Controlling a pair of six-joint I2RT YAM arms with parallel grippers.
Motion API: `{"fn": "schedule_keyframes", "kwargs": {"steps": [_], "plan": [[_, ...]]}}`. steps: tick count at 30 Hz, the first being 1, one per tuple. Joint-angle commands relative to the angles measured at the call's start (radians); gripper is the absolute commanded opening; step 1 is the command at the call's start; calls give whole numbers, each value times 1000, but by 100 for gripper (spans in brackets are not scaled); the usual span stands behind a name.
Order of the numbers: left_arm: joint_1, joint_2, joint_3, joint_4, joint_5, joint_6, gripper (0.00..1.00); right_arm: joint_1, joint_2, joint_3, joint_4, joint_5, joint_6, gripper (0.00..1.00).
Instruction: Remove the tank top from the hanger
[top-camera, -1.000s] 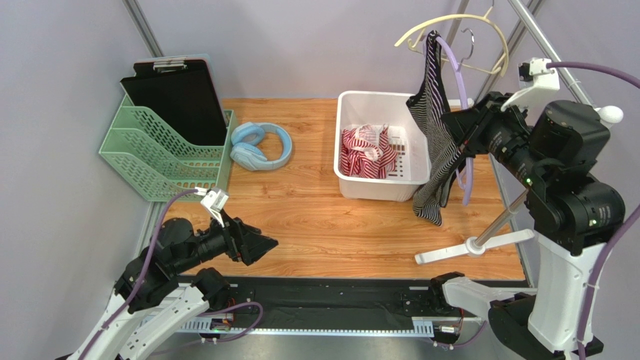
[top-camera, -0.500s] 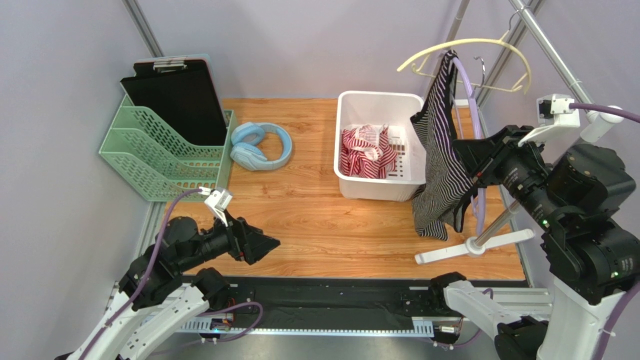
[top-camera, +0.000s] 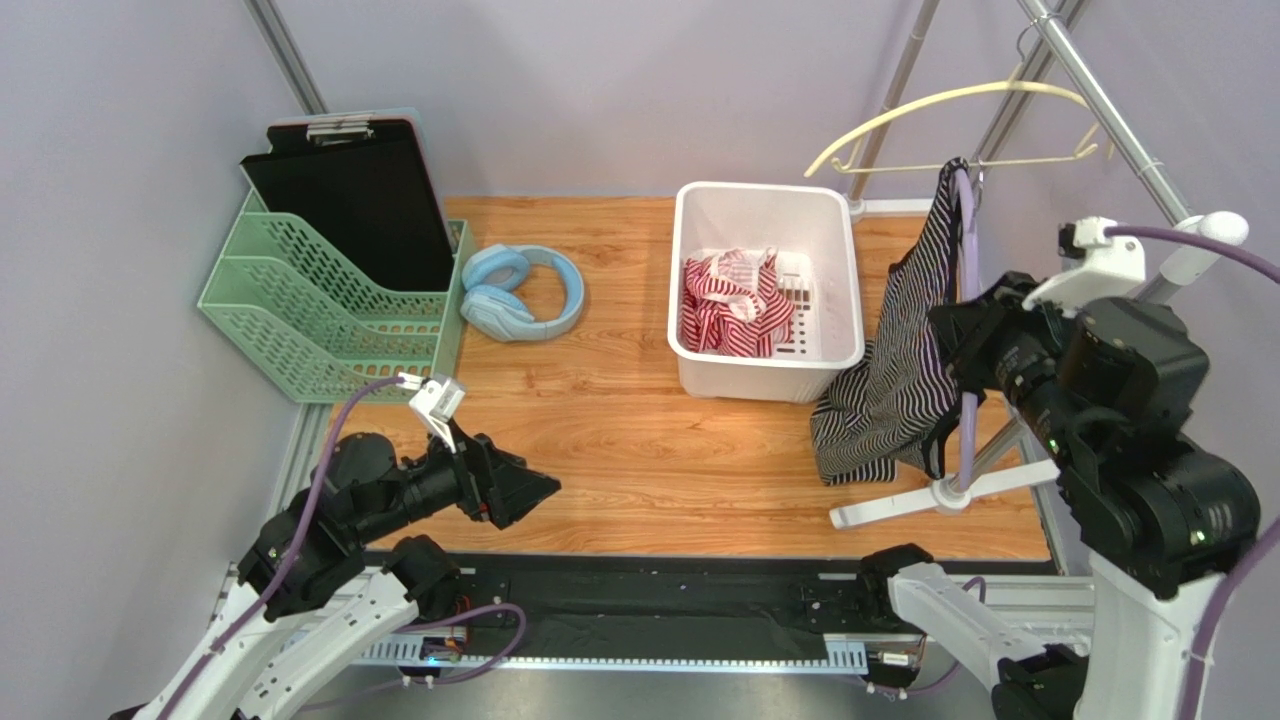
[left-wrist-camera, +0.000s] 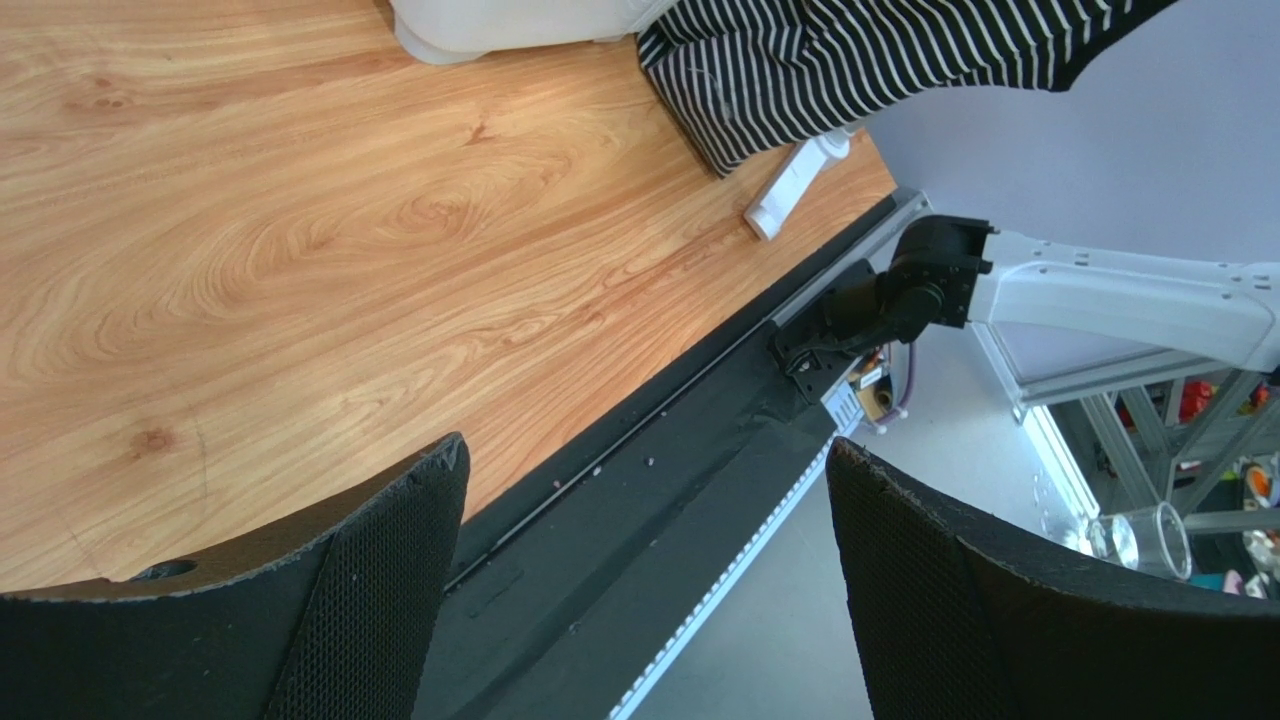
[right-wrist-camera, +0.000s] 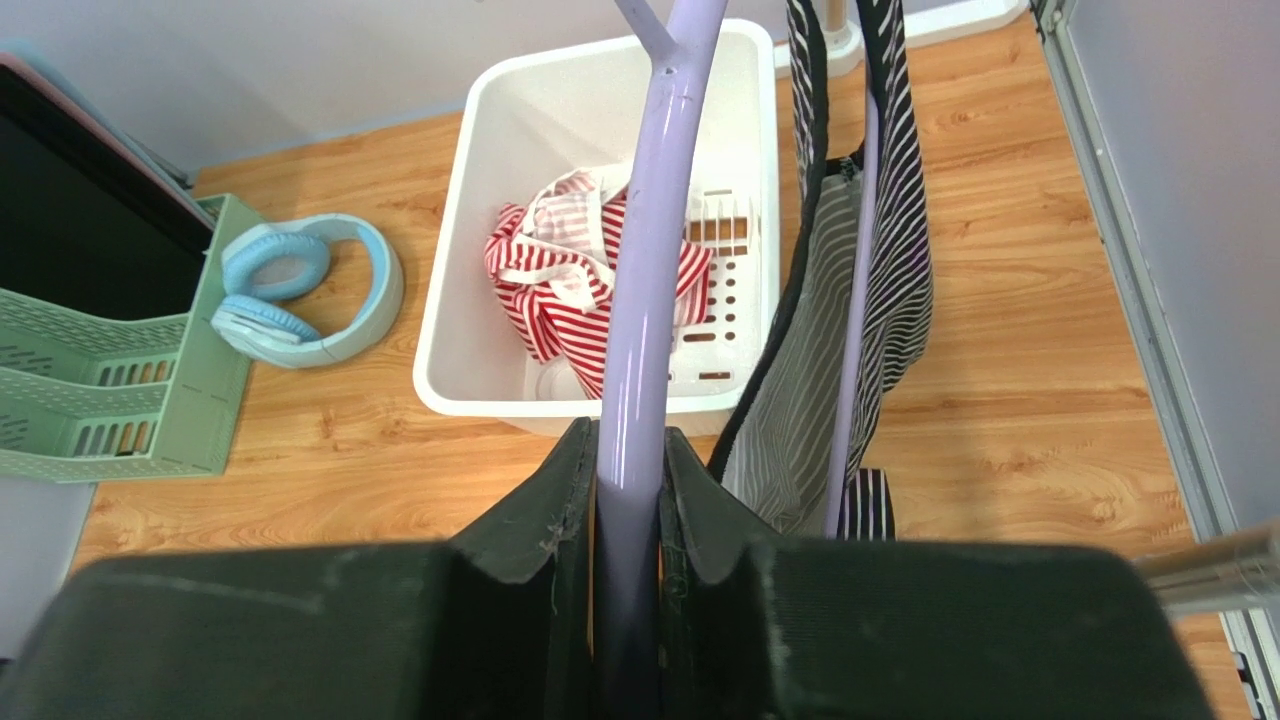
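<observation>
**A:** Entry one, the left gripper (top-camera: 519, 492)?
**B:** Nearest item. It hovers well above the front of the worktop (top-camera: 601, 405), jaws spread wide, nothing between them.

**A:** Entry two, the right gripper (right-wrist-camera: 628, 458)?
**B:** Clenched on the bar of the lavender hanger (right-wrist-camera: 646, 255), a finger pressed to each side.

**A:** Tank top (top-camera: 899, 390)?
**B:** Striped black and white. It hangs from that hanger just beyond the gripper, straps over the thin bar. The hem is low beside the white basket (top-camera: 759, 191); contact with the worktop cannot be told.

**A:** Progress?
**B:** Judged early. The hanger is grasped and the garment is still on it. The straps remain to be slipped off.

**A:** Farthest?
**B:** A cream hanger (top-camera: 932, 108), bare.
</observation>
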Motion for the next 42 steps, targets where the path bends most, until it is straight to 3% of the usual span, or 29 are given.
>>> {"fn": "schedule_keyframes", "kwargs": {"steps": [1, 11, 17, 25, 30, 36, 40, 42], "plan": [[4, 24, -5, 44, 12, 18, 93, 1, -106, 32, 21, -16, -37, 0], [4, 48, -15, 75, 21, 34, 93, 1, -289, 20, -32, -176, -50, 0], [2, 24, -29, 68, 24, 26, 93, 6, -346, -1, 36, -409, -39, 0], [4, -110, -13, 3, -4, -17, 94, 7, -191, -101, 218, -855, 61, 0], [3, -159, 70, -96, -62, -3, 94, 7, -117, -297, 529, -1079, 232, 0], [2, -205, 172, -143, -116, 6, 96, 130, -47, -365, 680, -1034, 245, 0], [3, -185, 259, -146, -152, 15, 96, 408, 37, -373, 688, -845, 167, 0], [4, -153, 306, -149, -168, 22, 96, 473, 84, -374, 701, -751, 151, 0]]}}
